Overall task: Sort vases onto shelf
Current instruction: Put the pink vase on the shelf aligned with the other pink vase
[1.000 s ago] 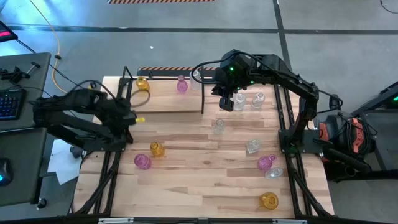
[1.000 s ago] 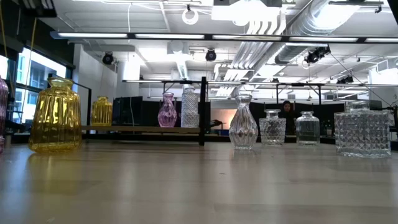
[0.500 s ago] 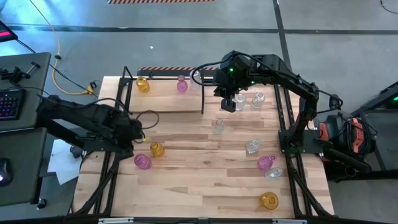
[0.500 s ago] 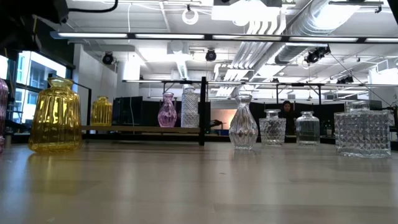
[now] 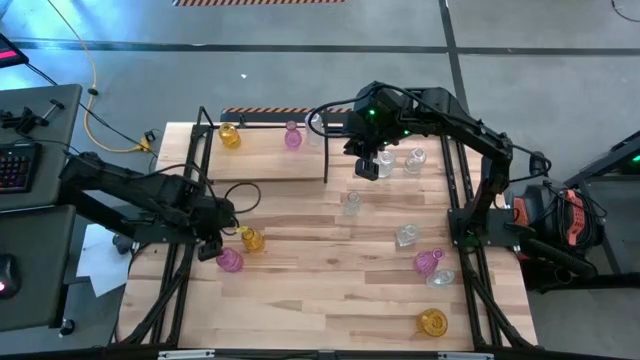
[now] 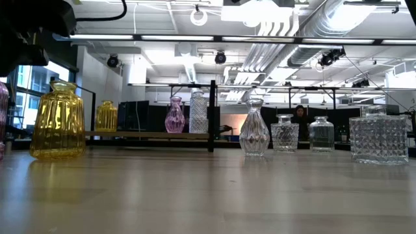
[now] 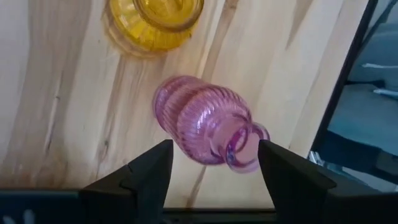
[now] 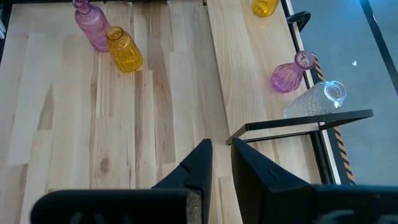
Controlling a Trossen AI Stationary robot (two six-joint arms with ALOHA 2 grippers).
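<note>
Left wrist view puts your left gripper (image 7: 211, 171) straight above a pink vase (image 7: 208, 127), its two dark fingers (image 7: 149, 171) spread wide to either side of the ribbed body and gripping nothing; you cannot tell from this picture whether the vase stands or leans. Just past it stands an amber vase (image 7: 154, 22), apart from the pink one. From the high view, you see that left gripper (image 5: 215, 243) near the table's left edge, about halfway along it, with the pink vase (image 5: 230, 261) just at its tip and the amber vase (image 5: 252, 240) beside it. Your right gripper (image 5: 370, 160) hangs by the right end of the shelf (image 5: 275, 168), at the table's back edge, fingers nearly together and, as the right wrist view shows, with nothing between them (image 8: 214, 165). On the shelf board stand an amber vase (image 5: 229, 135), a pink one (image 5: 292, 136) and a clear one (image 5: 316, 124), the last at the black divider (image 5: 326, 150). Clear vases (image 5: 413, 159) cluster right of the divider near the back right corner, one clear vase (image 5: 352, 203) stands mid-table, and toward the front right corner sit another clear one (image 5: 406, 236), a pink one (image 5: 428, 262) and an amber one (image 5: 432, 322).
</note>
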